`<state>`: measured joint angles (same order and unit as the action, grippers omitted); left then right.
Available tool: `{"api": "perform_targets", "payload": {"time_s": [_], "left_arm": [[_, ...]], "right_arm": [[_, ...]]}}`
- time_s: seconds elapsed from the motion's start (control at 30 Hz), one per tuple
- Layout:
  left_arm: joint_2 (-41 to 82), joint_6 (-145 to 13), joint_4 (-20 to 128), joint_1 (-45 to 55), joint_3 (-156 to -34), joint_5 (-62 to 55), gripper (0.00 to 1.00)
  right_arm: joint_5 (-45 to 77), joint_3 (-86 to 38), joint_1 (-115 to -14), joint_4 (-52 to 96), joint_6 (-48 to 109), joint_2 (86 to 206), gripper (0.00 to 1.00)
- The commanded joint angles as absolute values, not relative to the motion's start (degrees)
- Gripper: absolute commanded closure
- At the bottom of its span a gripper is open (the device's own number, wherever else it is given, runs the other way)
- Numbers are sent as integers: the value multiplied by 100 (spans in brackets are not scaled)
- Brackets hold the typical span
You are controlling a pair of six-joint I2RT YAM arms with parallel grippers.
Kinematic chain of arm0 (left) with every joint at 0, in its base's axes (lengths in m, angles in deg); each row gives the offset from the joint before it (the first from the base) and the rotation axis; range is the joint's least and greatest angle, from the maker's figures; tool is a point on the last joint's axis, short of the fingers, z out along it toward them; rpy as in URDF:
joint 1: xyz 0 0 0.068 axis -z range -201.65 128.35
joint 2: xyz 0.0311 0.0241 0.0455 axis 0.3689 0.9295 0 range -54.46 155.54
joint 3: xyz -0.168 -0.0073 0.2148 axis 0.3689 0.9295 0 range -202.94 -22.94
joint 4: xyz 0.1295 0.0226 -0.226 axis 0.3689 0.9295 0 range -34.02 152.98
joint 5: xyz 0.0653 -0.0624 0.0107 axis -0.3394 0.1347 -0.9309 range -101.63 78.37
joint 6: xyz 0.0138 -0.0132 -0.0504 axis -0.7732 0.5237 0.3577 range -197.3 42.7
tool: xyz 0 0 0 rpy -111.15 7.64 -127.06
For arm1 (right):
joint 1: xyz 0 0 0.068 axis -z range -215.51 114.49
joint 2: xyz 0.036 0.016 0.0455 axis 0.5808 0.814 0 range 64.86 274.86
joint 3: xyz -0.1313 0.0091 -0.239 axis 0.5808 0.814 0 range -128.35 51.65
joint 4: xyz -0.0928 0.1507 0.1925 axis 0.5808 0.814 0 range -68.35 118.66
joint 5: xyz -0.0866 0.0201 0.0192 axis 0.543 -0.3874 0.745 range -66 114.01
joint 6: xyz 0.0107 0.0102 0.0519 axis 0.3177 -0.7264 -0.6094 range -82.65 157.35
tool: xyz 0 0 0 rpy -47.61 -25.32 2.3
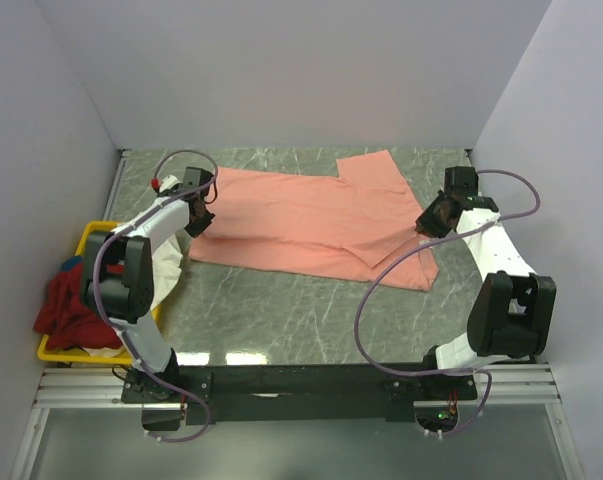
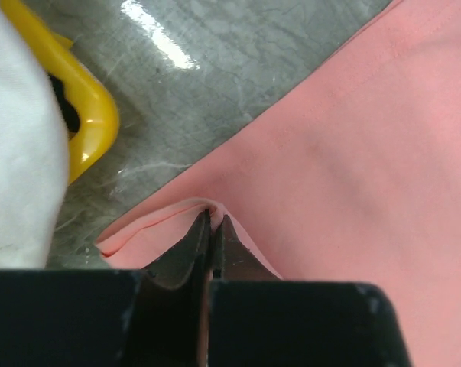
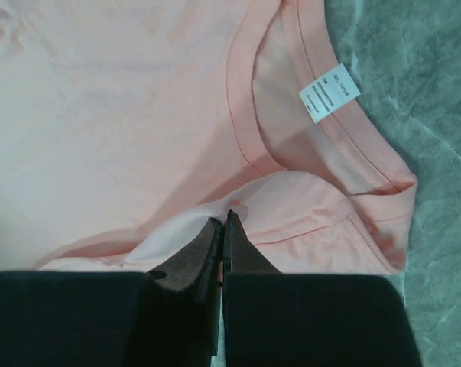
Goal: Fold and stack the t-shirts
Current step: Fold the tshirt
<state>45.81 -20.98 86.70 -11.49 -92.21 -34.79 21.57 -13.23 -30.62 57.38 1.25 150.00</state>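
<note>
Grey-green marbled table [image 1: 281, 310] carries the salmon-pink t-shirt [image 1: 301, 220], spread flat across its far half. The left gripper [image 2: 212, 222] is closed on a raised fold at the shirt's left edge. The right gripper [image 3: 222, 222] is closed on cloth just beside the collar, near the neck label [image 3: 329, 98]. I judge that both ends are held so that the fold comes even. The dark red t-shirt [image 1: 66, 305] and the white t-shirt [image 2: 16, 153] wait at the yellow bin [image 1: 56, 352].

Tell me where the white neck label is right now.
Right wrist view, upper right: the white neck label sits inside the collar of the salmon-pink t-shirt, just beyond the right tool pinching the fabric.
</note>
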Motion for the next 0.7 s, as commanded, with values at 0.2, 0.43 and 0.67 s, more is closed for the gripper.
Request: {"api": "perform_targets", "payload": {"time_s": [0.2, 0.43, 0.67], "left_arm": [[4636, -2447, 8394, -1294, -9571, -3124, 52], [3845, -2518, 8042, -1356, -9220, -2676, 24], [3071, -2369, 7488, -996, -8228, -2455, 21]], "right_arm": [[2032, -1919, -2892, 5725, 61, 15555, 62], [1803, -1472, -3058, 5269, 149, 15153, 29], [1759, -66, -4033, 4390, -184, 14730, 30]]}}
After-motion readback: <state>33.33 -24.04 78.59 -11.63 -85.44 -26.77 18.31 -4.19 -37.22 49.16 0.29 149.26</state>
